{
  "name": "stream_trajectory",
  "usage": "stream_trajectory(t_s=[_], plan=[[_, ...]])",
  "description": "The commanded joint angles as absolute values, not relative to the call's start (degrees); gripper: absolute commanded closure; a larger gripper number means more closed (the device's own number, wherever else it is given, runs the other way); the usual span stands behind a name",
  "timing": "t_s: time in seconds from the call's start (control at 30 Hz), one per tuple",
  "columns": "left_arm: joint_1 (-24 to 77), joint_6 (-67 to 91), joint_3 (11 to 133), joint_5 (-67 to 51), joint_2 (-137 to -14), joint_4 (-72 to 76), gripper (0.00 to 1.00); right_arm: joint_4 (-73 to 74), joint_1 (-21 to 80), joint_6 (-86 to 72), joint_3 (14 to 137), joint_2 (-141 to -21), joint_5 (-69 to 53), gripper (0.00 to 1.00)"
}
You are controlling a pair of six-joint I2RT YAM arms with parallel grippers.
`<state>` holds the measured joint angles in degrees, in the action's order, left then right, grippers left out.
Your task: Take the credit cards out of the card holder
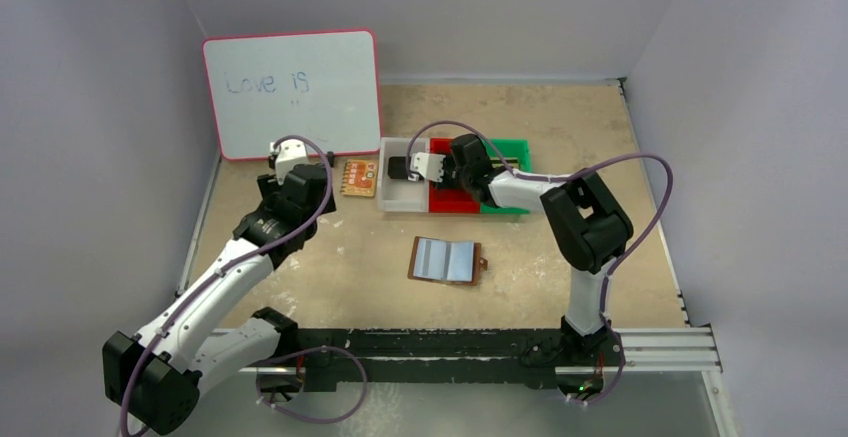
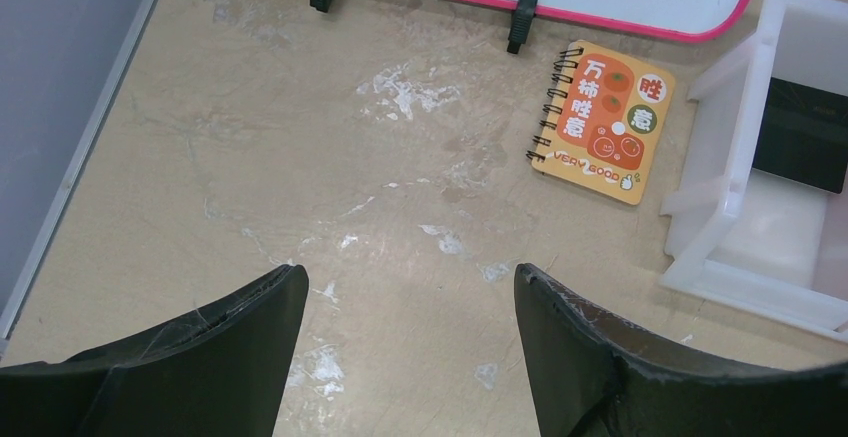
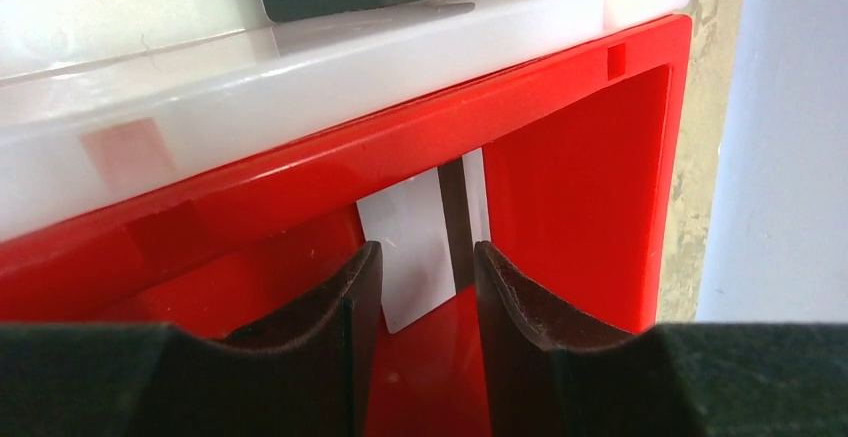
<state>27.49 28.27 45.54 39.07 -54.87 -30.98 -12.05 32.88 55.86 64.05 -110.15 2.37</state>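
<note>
The card holder (image 1: 446, 260) lies open and flat mid-table, brown with two pale blue-grey panels up, and neither arm touches it. My right gripper (image 3: 428, 249) hangs open inside the red bin (image 3: 570, 157), also seen in the top view as right gripper (image 1: 437, 172). Just past its fingertips a white credit card (image 3: 410, 227) with a dark stripe rests in that bin, free of the fingers. My left gripper (image 2: 410, 277) is wide open over bare table at the left, holding nothing; from above the left gripper (image 1: 296, 179) is far from the holder.
A white bin (image 1: 400, 197) left of the red bin holds a dark flat rectangular thing (image 2: 805, 132). A green bin (image 1: 505, 147) stands to the right. An orange spiral notebook (image 2: 603, 122) lies by the whiteboard (image 1: 295, 92). Grey walls close in three sides.
</note>
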Motion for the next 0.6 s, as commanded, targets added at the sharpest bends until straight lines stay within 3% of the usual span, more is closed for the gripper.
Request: stream_trajectory(t_s=[0.0,0.2,0.33,0.4,0.57], plan=[[27.2,27.3,48.2,38.5,-55.4,-30.2,0.25,-13.5,32.7,53.5,64.6,-106.1,1.7,0.58],[27.2,27.3,48.5,38.4,-56.1,-30.4,0.25,-20.4,32.7,47.6,62.2,-100.3,3.2,0.58],[27.3,27.4,48.6,38.3,-56.4,-30.4,0.25,-22.9,32.7,30.9,62.2,-95.8,5.5,0.71],[27.3,27.4,48.6,38.4,-56.5,-30.6,0.25,-22.3,32.7,18.3,62.5,-94.3,6.8,0.72],[27.2,28.0,48.9,39.3,-56.9,-31.0,0.26,1.0,32.7,-12.6,74.2,-99.1,13.0,0.73]])
